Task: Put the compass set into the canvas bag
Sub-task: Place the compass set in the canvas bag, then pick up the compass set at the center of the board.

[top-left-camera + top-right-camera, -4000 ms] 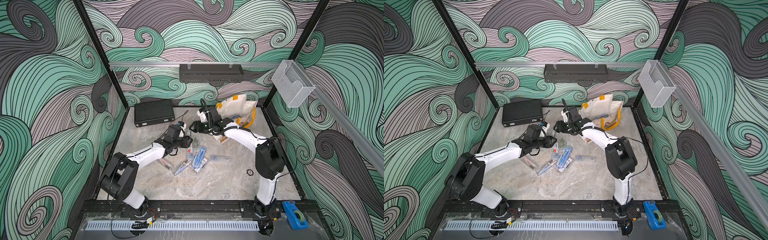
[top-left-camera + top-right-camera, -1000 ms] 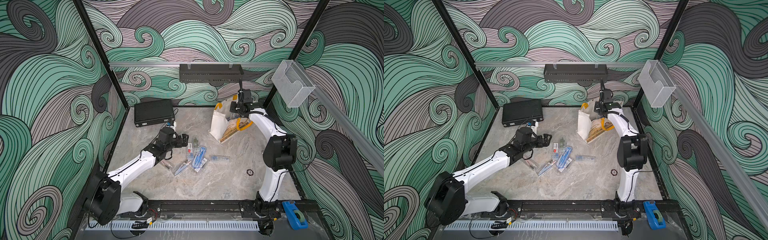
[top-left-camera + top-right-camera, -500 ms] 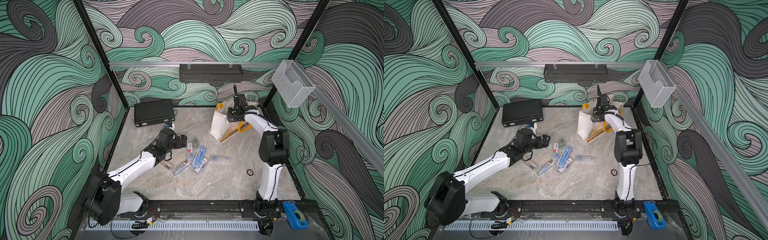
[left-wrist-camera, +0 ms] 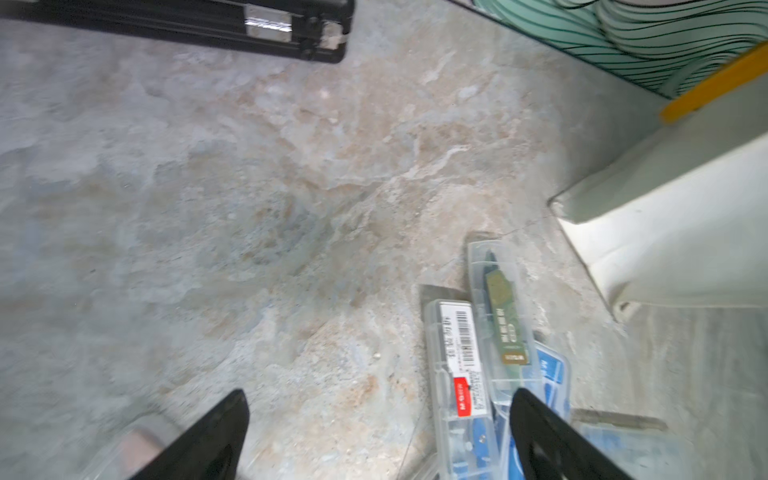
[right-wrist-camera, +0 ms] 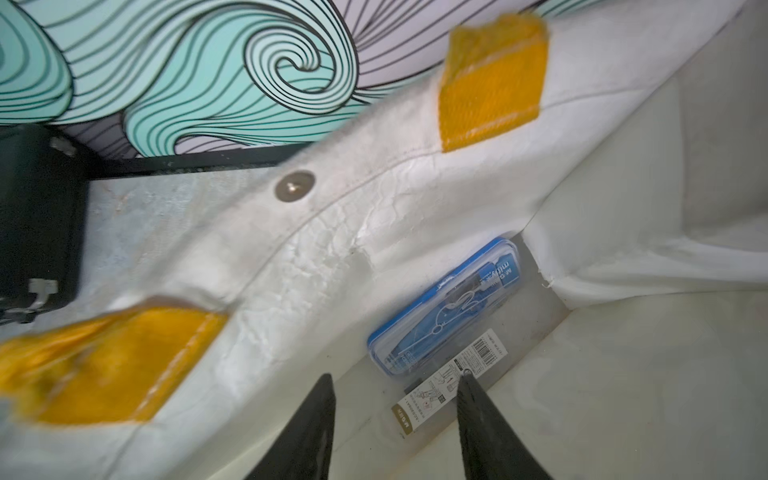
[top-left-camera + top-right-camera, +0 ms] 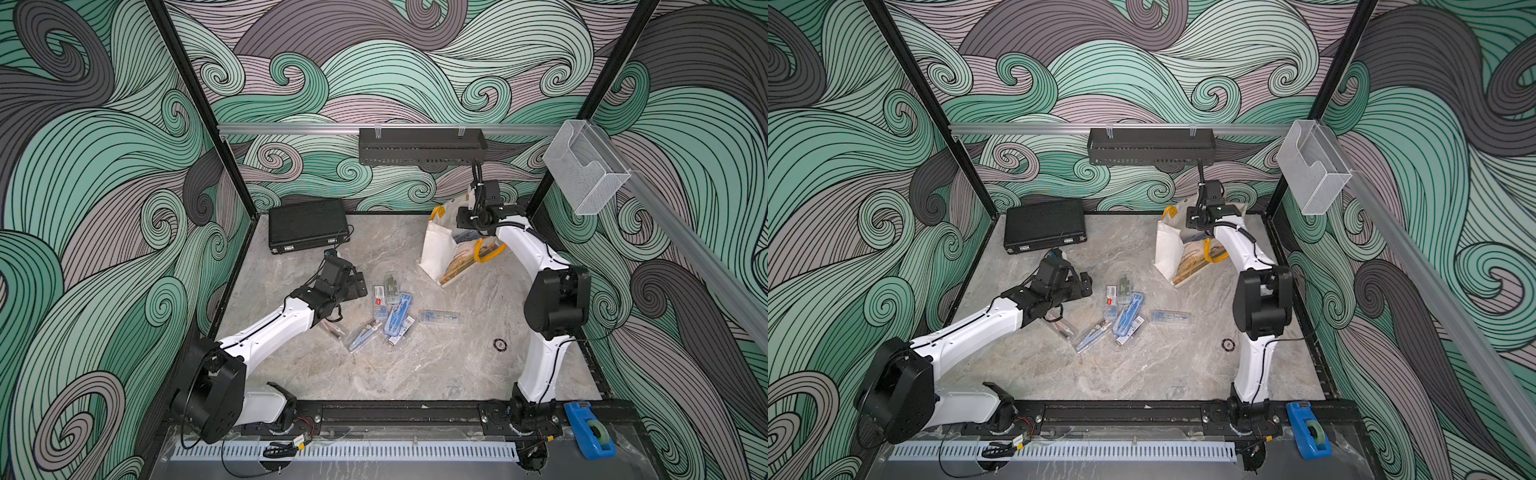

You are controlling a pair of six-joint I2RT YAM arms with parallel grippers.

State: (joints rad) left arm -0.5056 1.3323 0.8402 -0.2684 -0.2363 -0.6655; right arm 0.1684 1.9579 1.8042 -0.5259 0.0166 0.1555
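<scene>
The canvas bag (image 6: pixel 438 249) (image 6: pixel 1167 249) stands at the back right with its mouth open. My right gripper (image 5: pixel 397 376) hangs over that mouth, open, with nothing between its fingers. In the right wrist view a blue compass set (image 5: pixel 449 316) and a clear labelled one (image 5: pixel 451 380) lie on the bag's bottom. Several more compass sets (image 6: pixel 395 309) (image 6: pixel 1125 309) lie in a loose pile mid-table. My left gripper (image 4: pixel 379 395) (image 6: pixel 357 286) is wide open and empty, low over the table just left of the pile. One of its fingers (image 4: pixel 536 432) is by a clear case (image 4: pixel 459 365).
A black briefcase (image 6: pixel 307 224) lies at the back left. A black shelf (image 6: pixel 422 145) hangs on the back rail above the bag. A small black ring (image 6: pixel 499 344) lies by the right arm's base. A blue tape dispenser (image 6: pixel 590 428) sits on the front frame.
My right gripper is less open than before, now over the bag's mouth, and its wrist has shifted slightly. The left arm has hardly moved.
</scene>
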